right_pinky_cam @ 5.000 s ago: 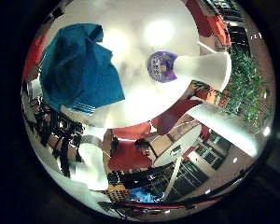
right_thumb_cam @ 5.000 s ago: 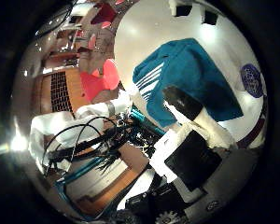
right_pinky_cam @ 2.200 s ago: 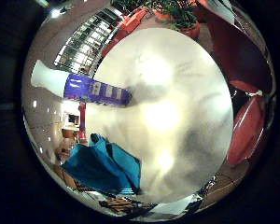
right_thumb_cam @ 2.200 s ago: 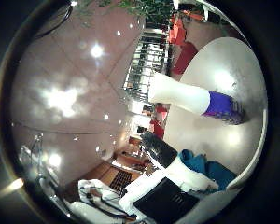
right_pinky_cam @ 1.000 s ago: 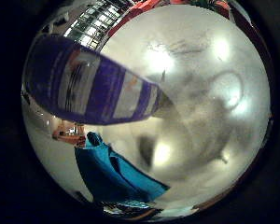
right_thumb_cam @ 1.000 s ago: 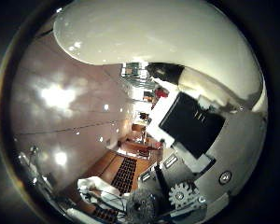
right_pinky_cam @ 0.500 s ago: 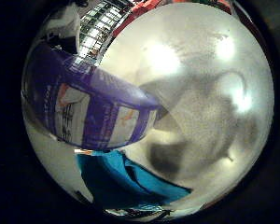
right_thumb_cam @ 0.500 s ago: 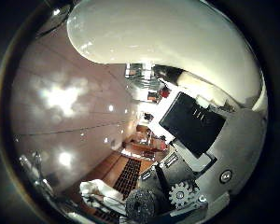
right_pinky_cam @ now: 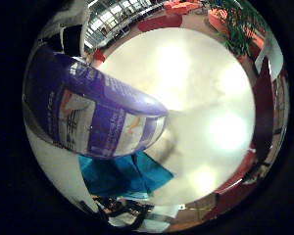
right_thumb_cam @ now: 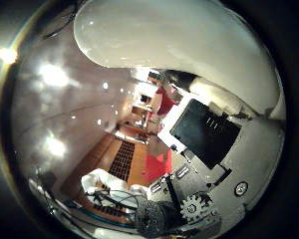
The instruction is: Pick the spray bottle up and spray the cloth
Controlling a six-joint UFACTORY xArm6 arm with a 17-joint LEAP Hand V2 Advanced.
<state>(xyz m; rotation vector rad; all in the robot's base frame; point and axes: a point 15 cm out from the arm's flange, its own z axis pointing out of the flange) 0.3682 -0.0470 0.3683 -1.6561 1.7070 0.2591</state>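
The spray bottle is close against my palm. Its purple labelled body [right_pinky_cam: 93,108] fills much of the right little finger side palm view, and its white upper part [right_thumb_cam: 179,45] fills much of the right thumb side palm view. My right hand [right_thumb_cam: 214,149] shows as white and black parts with a gear, curled against the bottle's white part. The teal cloth [right_pinky_cam: 122,176] lies on the round white table [right_pinky_cam: 211,93], seen past the bottle's body.
Red chairs [right_thumb_cam: 159,159] and a wooden floor [right_thumb_cam: 115,159] lie beyond the table's edge. Green plants [right_pinky_cam: 240,24] stand past the table's far rim. The arm's body [right_thumb_cam: 110,194] shows by the hand.
The bottle stays fixed against the palm while table, cloth and room shift round it: the hand has turned, carrying the bottle. Less of the cloth shows now.
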